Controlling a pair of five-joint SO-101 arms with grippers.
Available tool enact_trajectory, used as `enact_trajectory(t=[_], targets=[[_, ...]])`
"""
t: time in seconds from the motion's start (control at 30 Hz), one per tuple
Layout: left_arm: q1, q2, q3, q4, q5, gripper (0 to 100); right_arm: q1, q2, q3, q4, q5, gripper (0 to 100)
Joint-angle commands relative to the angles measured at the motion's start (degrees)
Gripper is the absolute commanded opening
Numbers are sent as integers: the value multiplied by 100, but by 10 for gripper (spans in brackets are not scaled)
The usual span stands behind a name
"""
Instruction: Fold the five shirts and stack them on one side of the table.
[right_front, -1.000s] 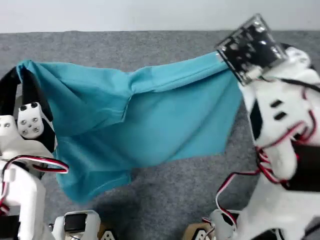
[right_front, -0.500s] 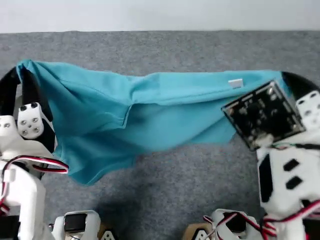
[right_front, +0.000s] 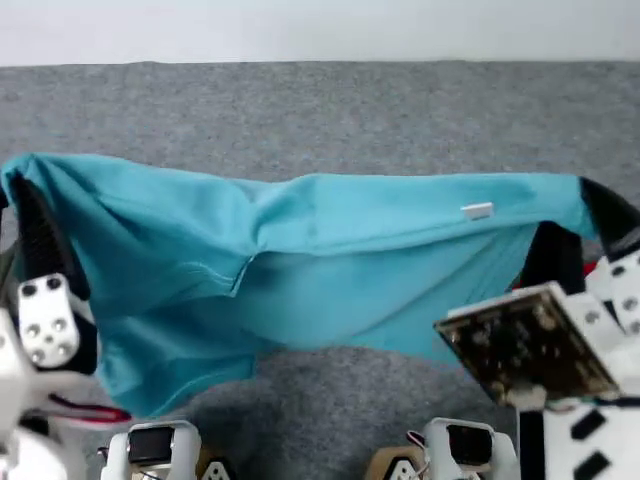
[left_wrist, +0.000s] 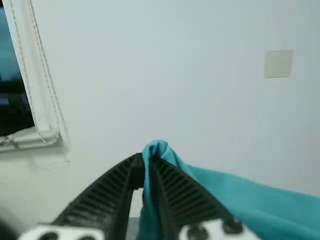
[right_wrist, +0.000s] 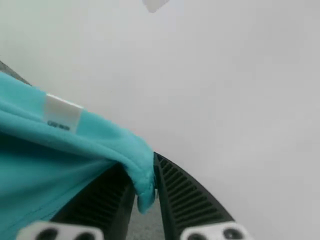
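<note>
A teal shirt (right_front: 300, 260) hangs stretched between both arms above the grey table (right_front: 330, 110). My left gripper (right_front: 18, 190) is shut on its left corner; the left wrist view shows the cloth (left_wrist: 165, 160) pinched between the black fingers (left_wrist: 110, 190) of that gripper (left_wrist: 148, 162). My right gripper (right_front: 598, 205) is shut on the right corner, and the right wrist view shows the hem (right_wrist: 142, 175) clamped at the gripper (right_wrist: 147, 182). A white label (right_front: 477, 210) shows near the top edge, also seen as a label (right_wrist: 62, 115). The lower part sags toward the table.
The arm bases (right_front: 150, 450) stand at the table's front edge. A circuit board (right_front: 525, 345) on the right arm sits low at the right. A pale wall (right_front: 320, 30) runs behind the table's far edge.
Both arms have pulled back toward the front edge and apart, the right gripper swinging right and down. The shirt is now drawn out wider and flatter, its label turned up.
</note>
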Motion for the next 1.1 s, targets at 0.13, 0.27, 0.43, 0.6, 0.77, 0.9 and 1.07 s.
enact_trajectory(t=[0.13, 0.27, 0.43, 0.6, 0.77, 0.9, 1.07], targets=[[9, -123, -136, 141, -141, 3, 233, -31, -193, 418, 70, 9], [9, -114, 13, 396, -123, 3, 233, 57, -9, 488, 220, 9], [9, -114, 971, 246, -114, 3, 224, 268, 475, 321, 246, 9], [9, -114, 2325, -862, -114, 3, 215, 514, 1292, -286, 211, 9], [9, -114, 3846, -2207, -123, 3, 215, 602, 2576, -1393, 211, 9], [18, -105, 4813, -3174, -132, 3, 215, 585, 3727, -2352, 211, 9], [35, -105, 5842, -4281, -132, 3, 215, 567, 5073, -3363, 211, 9]])
